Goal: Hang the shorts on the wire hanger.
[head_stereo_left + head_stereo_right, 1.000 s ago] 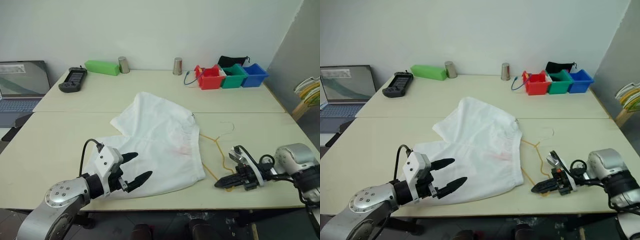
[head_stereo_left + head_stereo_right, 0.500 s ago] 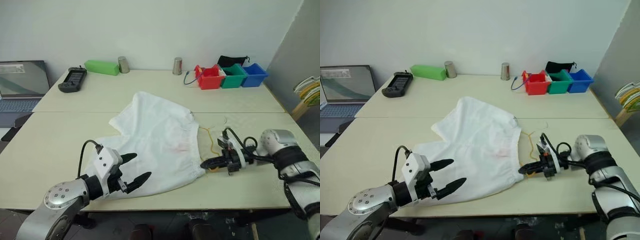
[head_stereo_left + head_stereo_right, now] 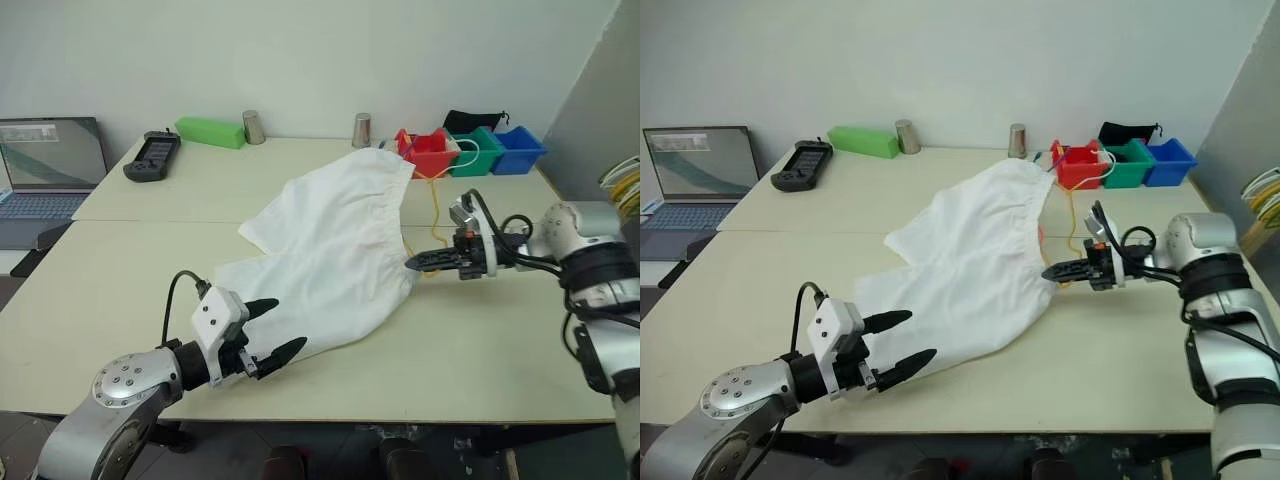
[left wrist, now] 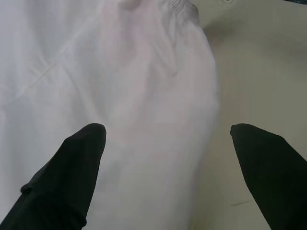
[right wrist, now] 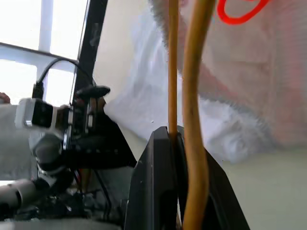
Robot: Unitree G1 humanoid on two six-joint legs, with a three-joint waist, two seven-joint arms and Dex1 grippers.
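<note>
left gripper (image 3: pixel 268 331): I held it spread wide and empty over the near hem of the shorts (image 3: pixel 335 255), by the table's (image 3: pixel 130 260) near edge.
shorts: mid-table, far-right side raised off the top, the rest trailing on it.
hanger (image 3: pixel 436 210): I had it upright, just right of the raised cloth.
right gripper (image 3: pixel 415 262): clenched on its wire.
step: lifting the hanger, cloth apparently caught on it.
next: I judged my left should pinch the hem to steady it.

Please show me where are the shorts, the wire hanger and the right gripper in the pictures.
the shorts (image 3: pixel 335 245), left eye view, middle of the white fabric.
the wire hanger (image 5: pixel 193 110), right wrist view, orange wire above the fingers.
the right gripper (image 3: pixel 1052 271), right eye view, its black fingertips.
</note>
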